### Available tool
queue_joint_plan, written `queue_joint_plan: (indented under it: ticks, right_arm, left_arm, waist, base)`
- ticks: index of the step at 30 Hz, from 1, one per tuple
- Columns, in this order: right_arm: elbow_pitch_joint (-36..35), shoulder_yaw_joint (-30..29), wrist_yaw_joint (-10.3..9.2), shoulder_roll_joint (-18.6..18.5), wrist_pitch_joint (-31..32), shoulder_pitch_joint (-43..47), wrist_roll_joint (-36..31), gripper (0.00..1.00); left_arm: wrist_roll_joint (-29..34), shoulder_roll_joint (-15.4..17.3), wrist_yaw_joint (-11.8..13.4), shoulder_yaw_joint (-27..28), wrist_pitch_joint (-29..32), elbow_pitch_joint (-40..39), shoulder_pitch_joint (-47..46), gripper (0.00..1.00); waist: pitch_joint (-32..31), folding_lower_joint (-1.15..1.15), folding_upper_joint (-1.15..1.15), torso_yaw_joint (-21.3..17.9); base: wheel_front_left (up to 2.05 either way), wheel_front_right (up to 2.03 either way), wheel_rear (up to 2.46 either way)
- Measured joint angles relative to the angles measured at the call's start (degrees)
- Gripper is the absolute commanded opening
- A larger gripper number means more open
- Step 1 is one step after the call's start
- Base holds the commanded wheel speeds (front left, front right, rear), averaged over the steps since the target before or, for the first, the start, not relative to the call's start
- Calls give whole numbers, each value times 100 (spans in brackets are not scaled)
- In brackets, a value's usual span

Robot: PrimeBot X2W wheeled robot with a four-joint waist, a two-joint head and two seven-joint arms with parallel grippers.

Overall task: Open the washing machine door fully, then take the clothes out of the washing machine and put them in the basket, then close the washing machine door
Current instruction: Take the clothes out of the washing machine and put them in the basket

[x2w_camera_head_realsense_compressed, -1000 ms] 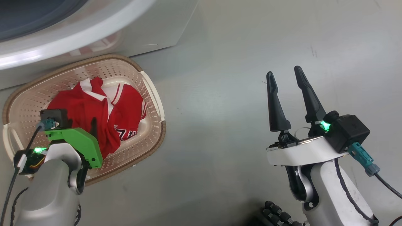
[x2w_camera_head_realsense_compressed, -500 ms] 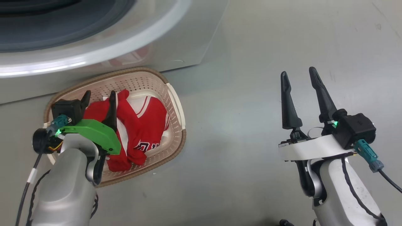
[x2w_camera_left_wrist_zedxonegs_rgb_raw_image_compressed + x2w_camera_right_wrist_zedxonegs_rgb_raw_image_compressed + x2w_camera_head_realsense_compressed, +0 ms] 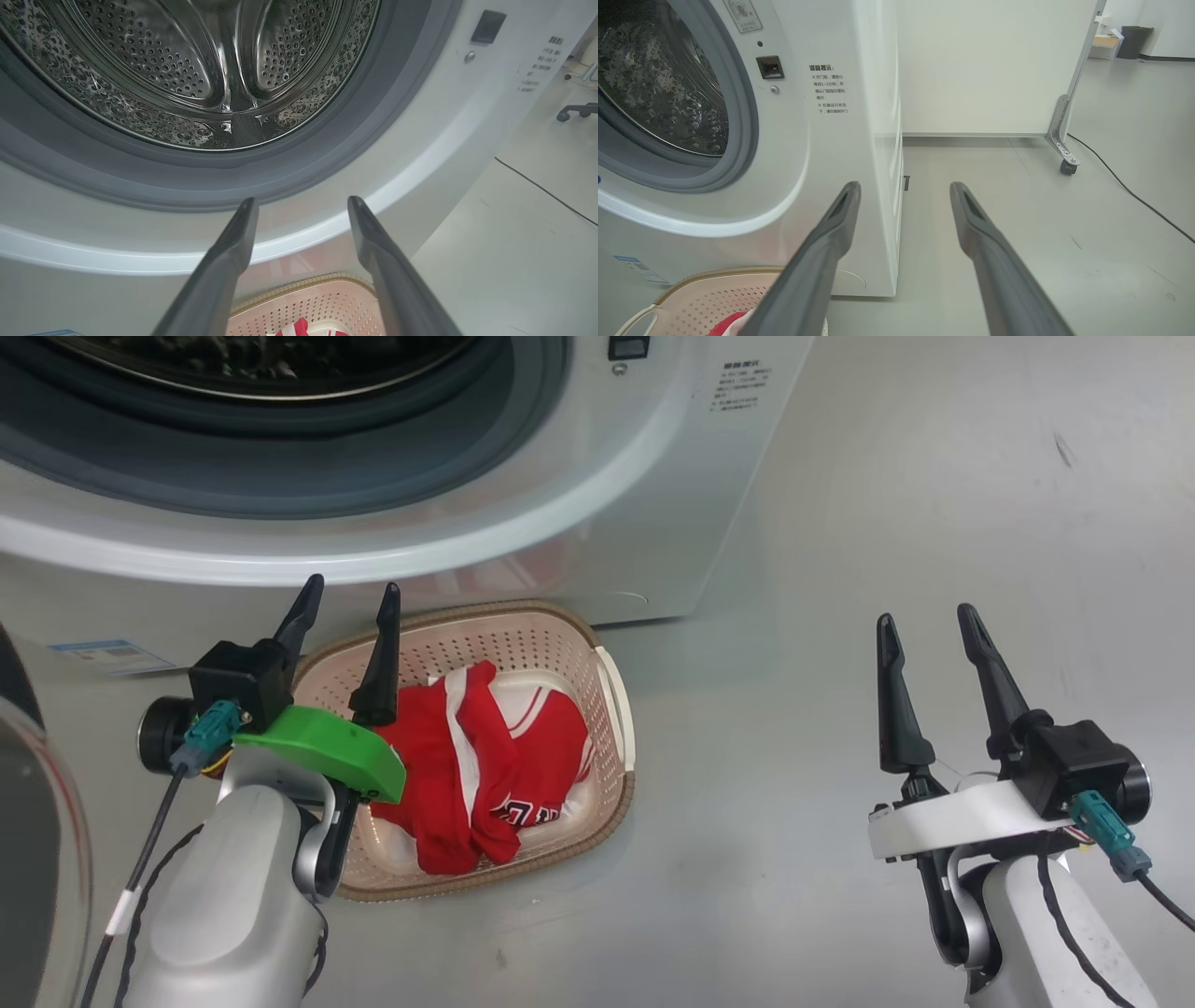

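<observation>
The red clothes [image 3: 485, 765] lie bunched in the cream basket [image 3: 560, 635], which stands on the floor against the white washing machine [image 3: 653, 485]. Its drum [image 3: 196, 70] looks bare. The washing machine door [image 3: 37, 821] stands swung open at the far left edge. My left gripper [image 3: 350, 588] is open above the basket's left rim, fingers pointing at the washer front, holding nothing; its wrist view shows the left gripper [image 3: 302, 199] before the grey gasket. My right gripper [image 3: 923, 614] hangs open and empty over bare floor; the right gripper [image 3: 904, 184] points past the machine's right corner.
A blue label [image 3: 107, 655] sits low on the washer front. Right of the machine run a partition on casters [image 3: 1066, 165] and a black cable [image 3: 1125, 191] across the floor. An office chair base [image 3: 577, 111] stands farther back.
My left gripper has lifted off the clothes and out of the basket, turning its fingers up toward the washer. The head view has tilted up, bringing the drum opening and door into sight.
</observation>
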Motion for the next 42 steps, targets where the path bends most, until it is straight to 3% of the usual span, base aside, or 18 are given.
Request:
queue_joint_plan:
  ticks: [18, 42]
  right_arm:
    - [32, 3, 7, -2, 0, 743, 0, 100]
    - [-165, -112, -11, 5, 0, 1620, 0, 100]
  left_arm:
    - [76, 103, 318, 222, -2, -1450, 1372, 100]
    - [257, 420, 797, 190, 341, -2583, 2927, 100]
  waist:
    - [-1240, 0, 0, 536]
    - [-2007, 0, 0, 539]
  base:
    - [0, 0, 0]
    - [0, 0, 0]
